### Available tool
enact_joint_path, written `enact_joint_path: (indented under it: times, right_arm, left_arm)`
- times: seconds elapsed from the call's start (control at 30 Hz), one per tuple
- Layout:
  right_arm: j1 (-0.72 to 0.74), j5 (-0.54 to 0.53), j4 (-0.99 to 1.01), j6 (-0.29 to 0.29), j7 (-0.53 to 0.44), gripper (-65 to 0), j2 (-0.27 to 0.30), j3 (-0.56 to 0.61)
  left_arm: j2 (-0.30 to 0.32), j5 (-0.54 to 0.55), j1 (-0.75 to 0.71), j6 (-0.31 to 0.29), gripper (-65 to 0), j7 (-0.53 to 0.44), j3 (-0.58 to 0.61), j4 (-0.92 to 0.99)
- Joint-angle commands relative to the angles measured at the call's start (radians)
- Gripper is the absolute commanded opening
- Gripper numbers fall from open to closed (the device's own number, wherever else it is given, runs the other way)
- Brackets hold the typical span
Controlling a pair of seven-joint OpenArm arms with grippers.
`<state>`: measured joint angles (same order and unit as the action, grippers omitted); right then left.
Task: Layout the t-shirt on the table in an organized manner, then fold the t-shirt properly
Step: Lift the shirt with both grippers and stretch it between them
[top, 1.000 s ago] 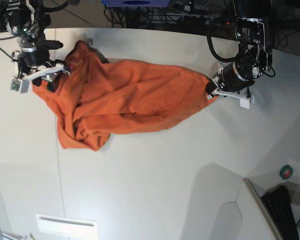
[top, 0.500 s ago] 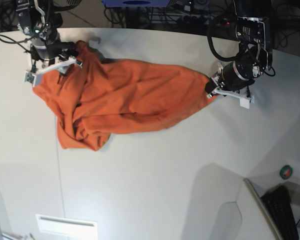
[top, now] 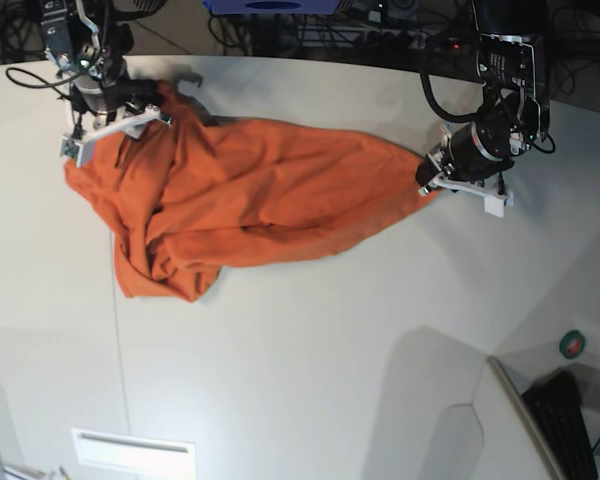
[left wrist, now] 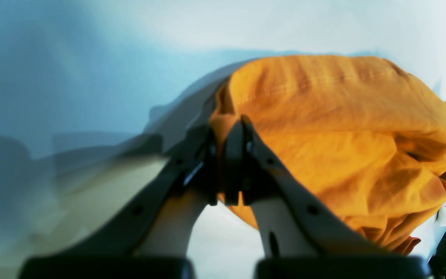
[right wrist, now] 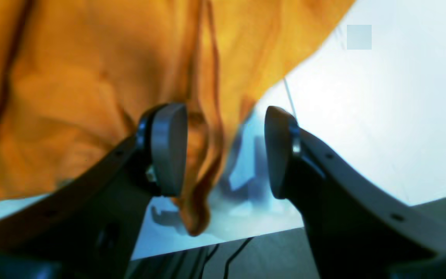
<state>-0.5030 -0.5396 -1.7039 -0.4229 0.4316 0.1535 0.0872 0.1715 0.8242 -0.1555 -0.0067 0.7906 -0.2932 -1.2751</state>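
The t-shirt [top: 240, 200] lies bunched on the white worktop [top: 310, 350], a long crumpled mass running from about ten o'clock toward three o'clock in the base view, with a thick rolled lobe sagging down at eight o'clock. The left pincer [top: 425, 180], at the three o'clock end, is clamped shut on a thin corner of the cloth; its wrist view shows the jaws pressed together with orange fabric pinched between them. The right pincer [right wrist: 225, 151], at the ten o'clock end, stands with jaws apart, a raised fold of the cloth on the table showing below and between them, with no grip made.

The cloth looks light, limp and easily wrinkled; it should drape and slide over the smooth worktop rather than hold any shape, so a single pull likely drags the whole heap. Best holds are probably hems or shoulder seams, where the doubled edge gives the pads something firm. The neck label is not visible.
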Motion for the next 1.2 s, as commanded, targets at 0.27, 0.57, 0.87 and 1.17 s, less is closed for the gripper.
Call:
enact_joint_path:
  times: [0.27,0.57,0.87,1.17]
  right_arm:
    - [0.020,0.000,0.018,0.005,-0.020,-55.7,0.005,-0.010]
    - [0.005,-0.003,0.001,0.006,-0.015,-65.0,0.005,-0.011]
    - [0.002,0.000,-0.138,0.002,-0.012,-65.0,0.008,-0.053]
    - [0.412,0.005,-0.032,0.009,0.272,-65.0,0.013,-0.182]
  left_arm:
    - [0.007,-0.007,0.001,0.006,-65.0,0.003,-0.004,-0.011]
    - [0.016,-0.007,0.001,0.006,-65.0,0.003,-0.002,-0.013]
    - [0.035,-0.009,-0.017,0.011,-65.0,0.005,0.005,-0.186]
    - [0.027,-0.009,0.178,0.011,-65.0,0.000,0.096,-0.173]
